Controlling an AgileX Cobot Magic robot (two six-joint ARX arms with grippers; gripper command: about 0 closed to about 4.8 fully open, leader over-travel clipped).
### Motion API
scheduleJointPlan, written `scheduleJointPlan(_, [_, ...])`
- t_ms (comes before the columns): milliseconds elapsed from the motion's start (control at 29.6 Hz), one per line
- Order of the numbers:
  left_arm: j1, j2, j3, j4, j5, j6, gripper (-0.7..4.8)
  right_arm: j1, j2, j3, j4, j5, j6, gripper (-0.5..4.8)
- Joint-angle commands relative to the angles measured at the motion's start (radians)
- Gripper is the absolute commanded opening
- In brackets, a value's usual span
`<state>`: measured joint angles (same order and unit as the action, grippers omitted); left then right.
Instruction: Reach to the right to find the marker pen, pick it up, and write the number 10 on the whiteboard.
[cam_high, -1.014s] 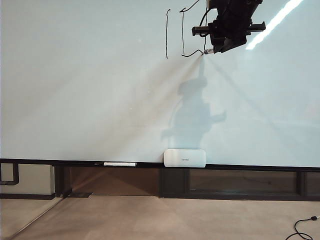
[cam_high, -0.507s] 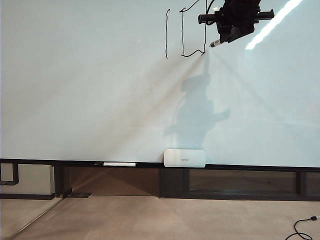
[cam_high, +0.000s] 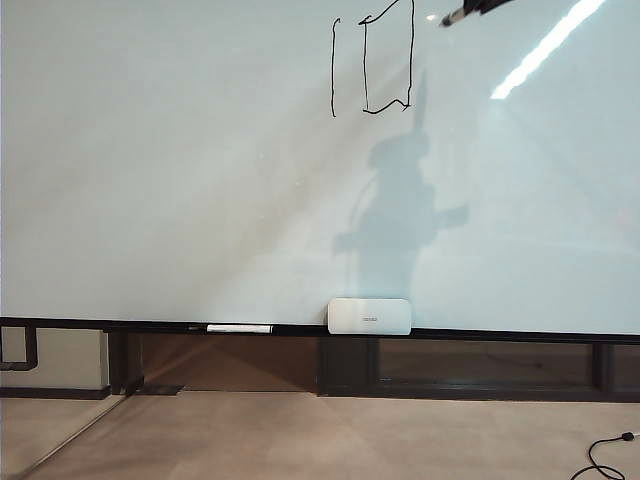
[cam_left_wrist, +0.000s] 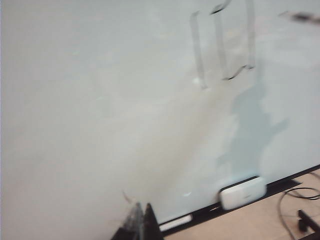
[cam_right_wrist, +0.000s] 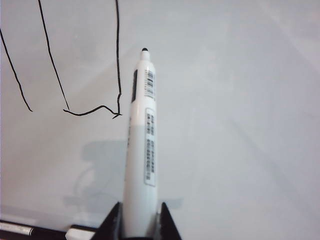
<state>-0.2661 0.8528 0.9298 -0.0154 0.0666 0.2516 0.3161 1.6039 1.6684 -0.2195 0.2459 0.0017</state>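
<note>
white box (cam_high: 369, 316), stick (cam_high: 239, 328), ledge (cam_high: 500, 333)

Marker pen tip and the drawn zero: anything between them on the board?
Nothing: the exterior view shows only bare glossy whiteboard between the white marker pen and the black boxy zero.

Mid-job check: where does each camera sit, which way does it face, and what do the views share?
Exterior: back from the whiteboard, facing it; right end effector at top edge.
Left wrist: faces the board obliquely; left end effector tips show.
Right wrist: looks along the marker pen gripped between its fingers.
Shared: the number 10, white box.
</note>
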Motion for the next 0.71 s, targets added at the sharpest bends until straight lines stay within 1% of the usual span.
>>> scheduleJointPlan(34, [0.0,-0.037,0.005,-0.075,-0.053,-0.029,-0.06,0.0,-0.069,0.005,-0.06,0.003,0.002,-0.03])
scheduleJointPlan(135, [0.0,-0.066,0.005,-0.143,-0.071,-0.047,-0.06,0.0,-0.13,0.005,-0.101,0.003,0.002,-0.03])
scheduleJointPlan(304, [0.0,-0.116,0.005,-0.233,-0.071,-0.101,-0.06,0.0,-0.229,0.004,-0.185,0.003,0.002,-0.03])
scheduleJointPlan(473, [0.0,-0.154,0.005,-0.286,-0.097,-0.133,-0.06,0.0,-0.322,0.003,-0.266,0.003,0.011,-0.03])
scheduleJointPlan(608, [-0.001,-0.176,0.004,-0.322,-0.097,-0.138,-0.06,0.0,-0.385,0.003,-0.304,0.003,0.014,-0.03])
scheduleJointPlan(710, [-0.001,-0.205,0.003,-0.343,-0.112,-0.175,-0.06,0.001,-0.427,0.003,-0.341,0.002,0.027,-0.03])
